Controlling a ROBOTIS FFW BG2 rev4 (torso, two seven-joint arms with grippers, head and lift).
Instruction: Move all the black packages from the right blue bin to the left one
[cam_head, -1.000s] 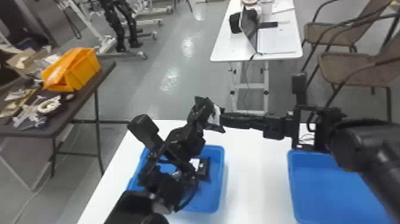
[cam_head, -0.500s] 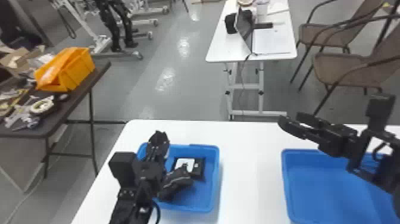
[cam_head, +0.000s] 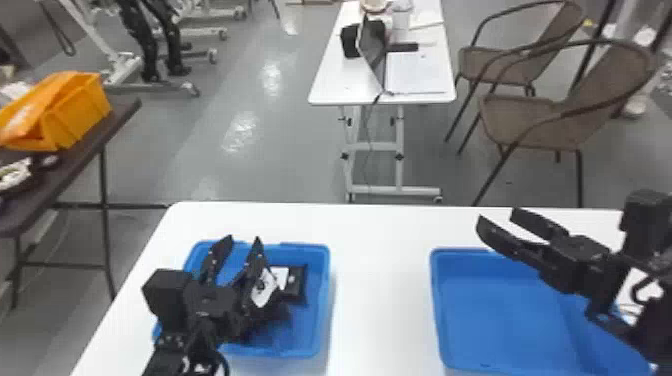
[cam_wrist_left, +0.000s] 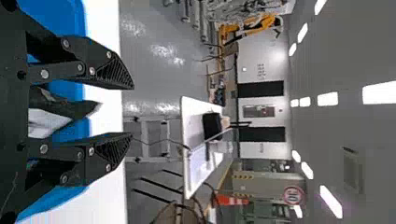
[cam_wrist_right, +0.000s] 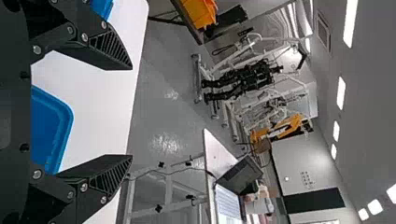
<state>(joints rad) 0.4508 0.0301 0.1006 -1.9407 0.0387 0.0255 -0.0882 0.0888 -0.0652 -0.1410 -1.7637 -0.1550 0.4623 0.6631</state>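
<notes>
White tabletop (cam_head: 380, 310) carries both blue bins, set apart with a strip of bare surface between them, presumably so each arm can work over its own side. At the left gripper (cam_head: 244, 241) the fingers stand well apart, tips up over the left bin (cam_head: 324, 305). Between them, in the left wrist view, sits a dark package with a pale patch (cam_wrist_left: 70, 111) — neither finger seems to press it, so I would judge it let go, or not gripped, rather than carried. Just beside that gripper, a black package (cam_head: 298, 285) with a white label lies in the same bin, toward its inner side wall.

The right gripper (cam_head: 497, 215) is also spread wide, nothing between its fingers, angled over the far edge of the right bin (cam_head: 500, 315). That pose looks like waiting, held high enough to stay off the rim. The transfer seems near its end; what remains is probably to draw the left fingers back without snagging a package — the likeliest slip. Farther out, an orange bin (cam_head: 82, 117) rests on a dark side table (cam_head: 117, 117), and a second white table (cam_head: 335, 82) stands beyond.
</notes>
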